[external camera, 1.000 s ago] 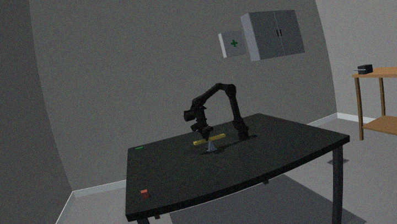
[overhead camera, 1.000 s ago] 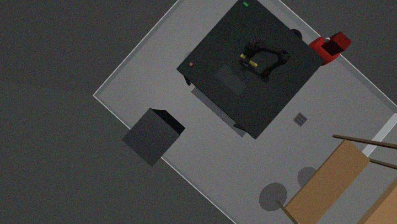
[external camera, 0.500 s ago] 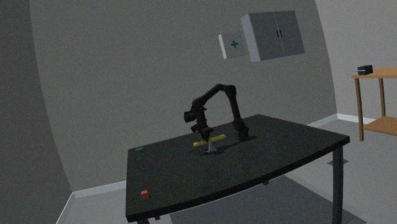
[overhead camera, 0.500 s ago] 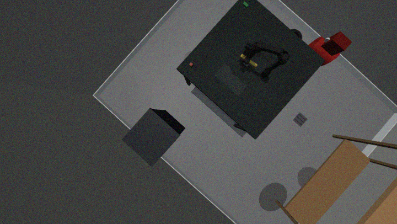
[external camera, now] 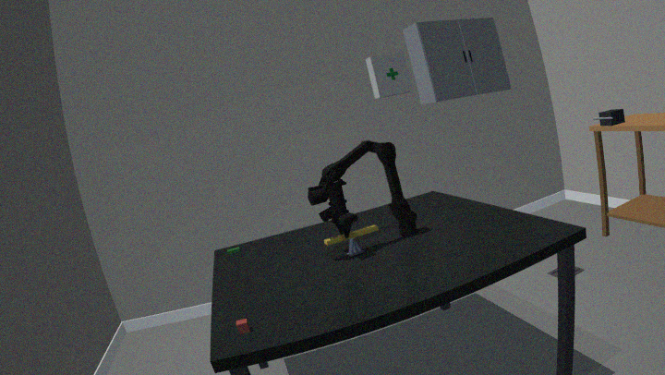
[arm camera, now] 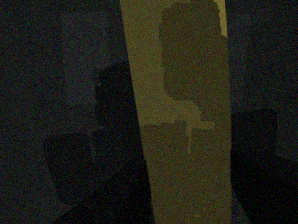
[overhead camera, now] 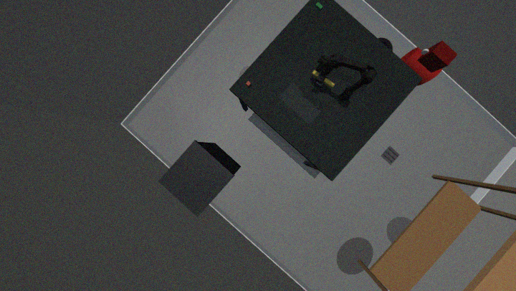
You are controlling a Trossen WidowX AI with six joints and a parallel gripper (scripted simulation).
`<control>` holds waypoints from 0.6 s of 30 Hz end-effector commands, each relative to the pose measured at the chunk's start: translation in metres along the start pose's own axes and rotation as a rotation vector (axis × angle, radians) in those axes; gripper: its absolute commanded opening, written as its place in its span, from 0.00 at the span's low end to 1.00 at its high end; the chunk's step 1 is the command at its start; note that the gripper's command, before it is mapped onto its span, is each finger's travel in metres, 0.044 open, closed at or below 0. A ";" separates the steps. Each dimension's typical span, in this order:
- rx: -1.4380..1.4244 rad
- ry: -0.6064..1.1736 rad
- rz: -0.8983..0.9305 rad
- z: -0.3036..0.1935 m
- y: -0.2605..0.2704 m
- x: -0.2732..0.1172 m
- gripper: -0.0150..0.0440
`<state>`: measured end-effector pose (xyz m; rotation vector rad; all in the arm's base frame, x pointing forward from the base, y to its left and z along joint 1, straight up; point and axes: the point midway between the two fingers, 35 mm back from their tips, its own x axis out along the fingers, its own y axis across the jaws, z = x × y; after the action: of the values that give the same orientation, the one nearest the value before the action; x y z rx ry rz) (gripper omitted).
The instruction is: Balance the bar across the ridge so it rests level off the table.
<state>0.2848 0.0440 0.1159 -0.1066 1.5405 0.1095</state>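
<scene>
Our claw (external camera: 346, 233) grips the yellow bar (overhead camera: 329, 82) (external camera: 368, 230) (arm camera: 185, 100) near its middle, fingers parted only by its width, above the gray ridge (external camera: 355, 247). We judge this the lowering step; next comes settling it level, then release. A red block (overhead camera: 248, 83) (external camera: 242, 325) sits on the dark tabletop (overhead camera: 325, 144) (external camera: 395, 297), a gray cabinet (external camera: 465, 60) on the wall beyond.
</scene>
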 end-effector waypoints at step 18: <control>0.004 0.004 0.000 0.000 0.000 0.002 0.25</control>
<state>0.2851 0.0441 0.1152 -0.1063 1.5388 0.1097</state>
